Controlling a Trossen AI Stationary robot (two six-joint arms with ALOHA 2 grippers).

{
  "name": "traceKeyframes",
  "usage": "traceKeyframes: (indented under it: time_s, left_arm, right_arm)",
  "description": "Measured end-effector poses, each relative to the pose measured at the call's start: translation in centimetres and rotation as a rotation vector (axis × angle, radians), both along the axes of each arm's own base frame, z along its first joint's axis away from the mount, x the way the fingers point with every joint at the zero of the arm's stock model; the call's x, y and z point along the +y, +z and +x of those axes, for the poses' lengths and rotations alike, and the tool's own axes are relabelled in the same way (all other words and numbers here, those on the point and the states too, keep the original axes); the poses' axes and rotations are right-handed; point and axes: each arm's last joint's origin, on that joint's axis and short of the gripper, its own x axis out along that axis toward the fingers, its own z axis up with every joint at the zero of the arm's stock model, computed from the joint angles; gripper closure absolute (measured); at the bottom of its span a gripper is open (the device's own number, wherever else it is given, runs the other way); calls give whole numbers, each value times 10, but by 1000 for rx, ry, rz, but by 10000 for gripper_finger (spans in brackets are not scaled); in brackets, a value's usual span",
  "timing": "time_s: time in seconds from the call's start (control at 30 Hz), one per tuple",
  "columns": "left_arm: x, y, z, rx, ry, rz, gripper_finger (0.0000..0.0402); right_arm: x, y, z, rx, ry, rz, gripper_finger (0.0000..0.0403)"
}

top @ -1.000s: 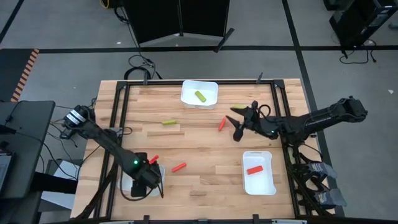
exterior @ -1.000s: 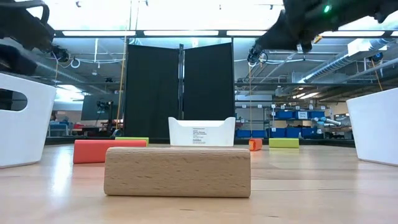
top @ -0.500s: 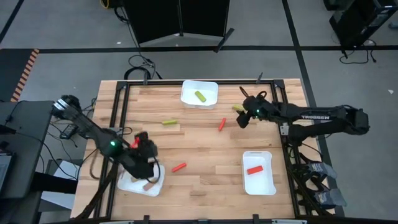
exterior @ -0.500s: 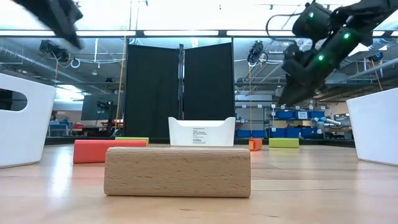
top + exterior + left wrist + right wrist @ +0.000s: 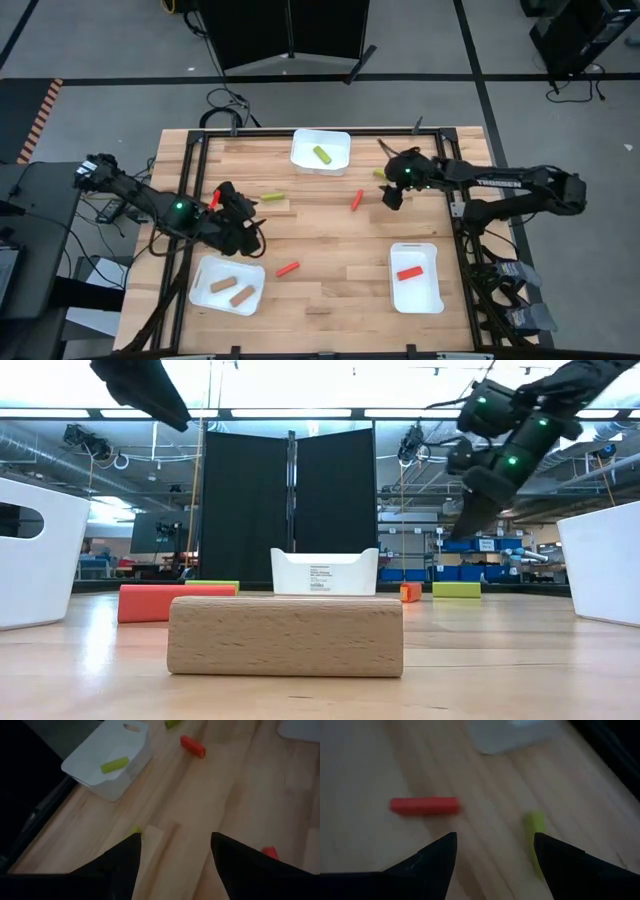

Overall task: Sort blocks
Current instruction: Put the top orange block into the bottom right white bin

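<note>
In the high view the right gripper (image 5: 392,194) hovered in the upper right of the frame, just beside a yellow-green block (image 5: 381,173) that lay between it and the top tray (image 5: 303,159), with a red block (image 5: 356,199) a little to its left. Its wrist view showed the jaws spread apart and empty, the red block (image 5: 424,805) lying crosswise ahead of the gap toward one finger and the yellow-green block (image 5: 536,840) lying lengthwise ahead of the other finger, nearly along the line of reach. By my reading that yellow-green piece was the nearer target, and the jaws would need only to shift sideways to close across its narrow width. The left gripper (image 5: 240,212) sat left of centre, jaws likewise apart and holding nothing, above the lower-left tray (image 5: 203,278) that held two tan blocks (image 5: 231,291). A second yellow-green block (image 5: 271,196) lay just to its right, long axis running left to right, and another red block (image 5: 288,268) lay below it on the surface (image 5: 330,290). Each arm thus had its own nearest loose piece.
</note>
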Motion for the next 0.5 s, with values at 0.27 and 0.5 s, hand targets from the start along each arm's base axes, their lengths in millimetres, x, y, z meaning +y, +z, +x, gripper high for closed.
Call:
traceKeyframes:
  time_s: [0.27,0.5]
  left_arm:
    - [6,6,-3,-46,31,8,154]
    - [5,7,-3,-62,35,5,154]
  right_arm:
    - [14,9,65,235,404,-82,126]
    - [13,0,108,451,633,-101,126]
